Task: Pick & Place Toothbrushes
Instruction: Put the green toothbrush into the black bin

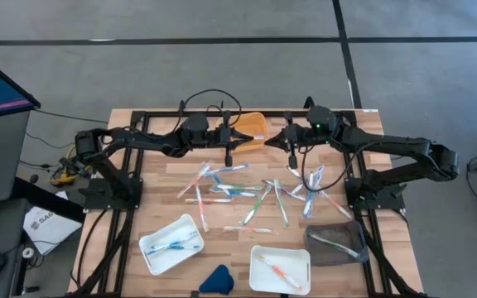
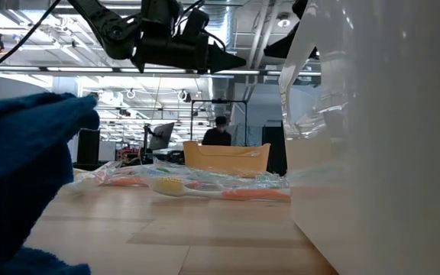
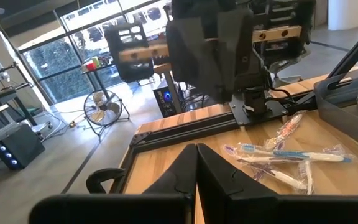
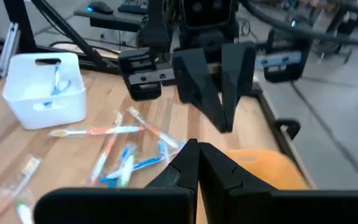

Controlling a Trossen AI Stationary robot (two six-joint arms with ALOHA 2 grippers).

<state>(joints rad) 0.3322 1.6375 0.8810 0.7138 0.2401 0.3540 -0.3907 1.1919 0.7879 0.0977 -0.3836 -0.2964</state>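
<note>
Several toothbrushes, blue, green, orange and clear, lie loose on the middle of the wooden table; they also show in the left wrist view and the right wrist view. My left gripper hangs shut and empty above the table's far middle, over the orange tray. My right gripper faces it tip to tip, a short way off, also shut and empty. Each wrist view shows its own shut fingers, left and right, with the other arm beyond. Both stand well above the toothbrushes.
Near the front edge stand a white tray with blue brushes, a second white tray with an orange one, and a dark grey tray. A dark-blue wedge sits between the white trays. A person stands far behind the table.
</note>
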